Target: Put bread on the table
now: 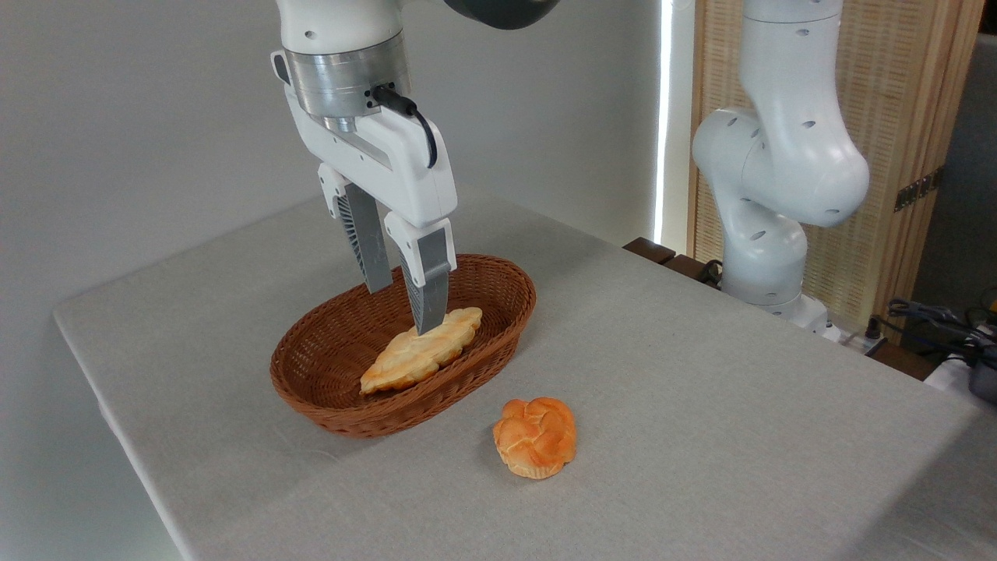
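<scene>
The bread [535,436], a small round orange-brown knotted bun, lies on the grey cloth table [701,374] just right of the basket's near end. My gripper [403,310] hangs open over the brown wicker basket [343,405], fingers pointing down with nothing between them. Its near fingertip [430,323] stands in front of a longer pale golden leaf-shaped pastry [413,360] that lies inside the basket; whether it touches is unclear.
A second white robot arm [779,171] stands at the table's far right edge, with cables and dark gear [942,327] beside it. A slatted wooden screen [896,93] is behind. The table's front-left edge drops off near the basket.
</scene>
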